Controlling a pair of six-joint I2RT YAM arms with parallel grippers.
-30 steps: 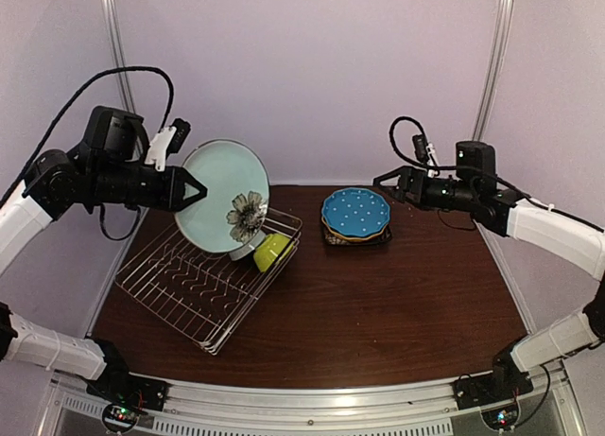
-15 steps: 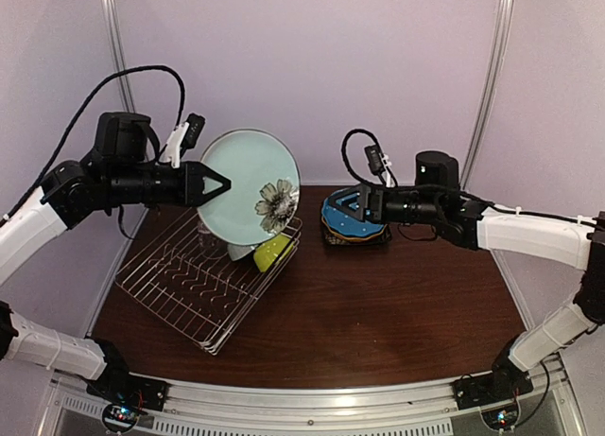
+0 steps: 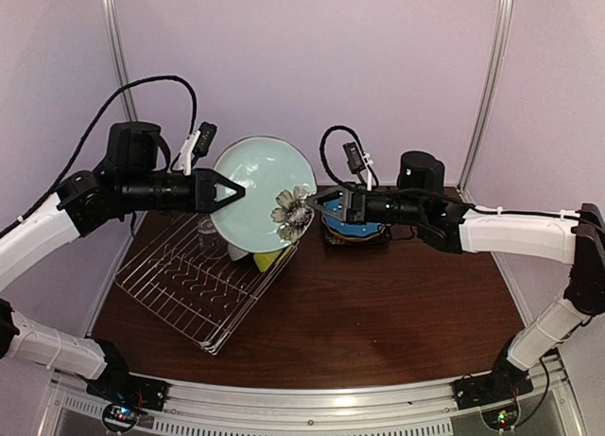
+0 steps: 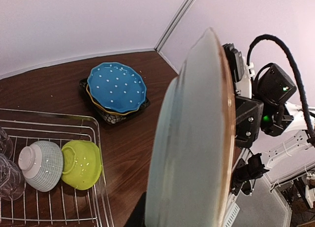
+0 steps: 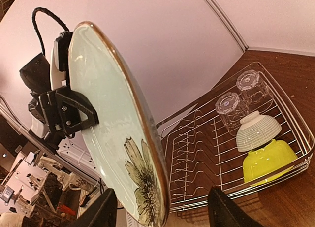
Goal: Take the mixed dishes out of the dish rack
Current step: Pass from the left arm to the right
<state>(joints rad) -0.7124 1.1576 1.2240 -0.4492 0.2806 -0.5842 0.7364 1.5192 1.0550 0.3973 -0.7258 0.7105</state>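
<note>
Left gripper (image 3: pixel 230 192) pinches the plate (image 3: pixel 260 181) upright by its rim; my right gripper (image 3: pixel 317 206), spread, should close squarely on the flowered edge before release.

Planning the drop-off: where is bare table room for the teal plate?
Bare wood right of the rack and in front of the plate stack, to the table's near edge. Crowded: above their gap, where left gripper and right gripper meet the teal plate.

The pale teal plate (image 4: pixel 192 138) looms edge-on; lime-green bowl (image 4: pixel 81 164) and pale bowl (image 4: pixel 41 165) lie in the rack (image 4: pixel 97 138).
</note>
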